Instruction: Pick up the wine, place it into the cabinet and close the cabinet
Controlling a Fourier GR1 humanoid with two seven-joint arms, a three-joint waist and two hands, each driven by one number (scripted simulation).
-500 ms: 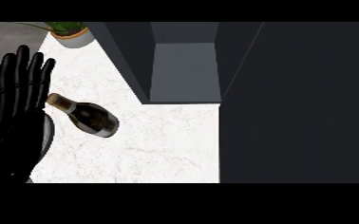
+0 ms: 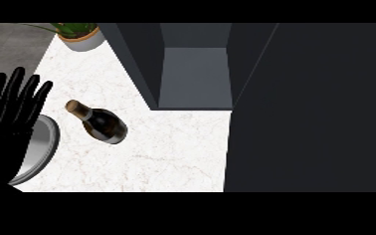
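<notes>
Left hand [image 2: 16,124] rests at the left edge, fingers straight, spread and pointing up, holding nothing; it overlaps 1 grey plate [image 2: 46,149]; just right of the plate, apart from the hand, the wine [image 2: 106,125] stands upright on the counter [image 2: 169,154]; beyond it the cabinet [image 2: 195,74] stands open; a plant [image 2: 81,36] sits far left.

Potted plant [image 2: 82,36] at white counter's [image 2: 176,149] far-left corner; silver disc [image 2: 44,152], probably plate, at left edge.
</notes>
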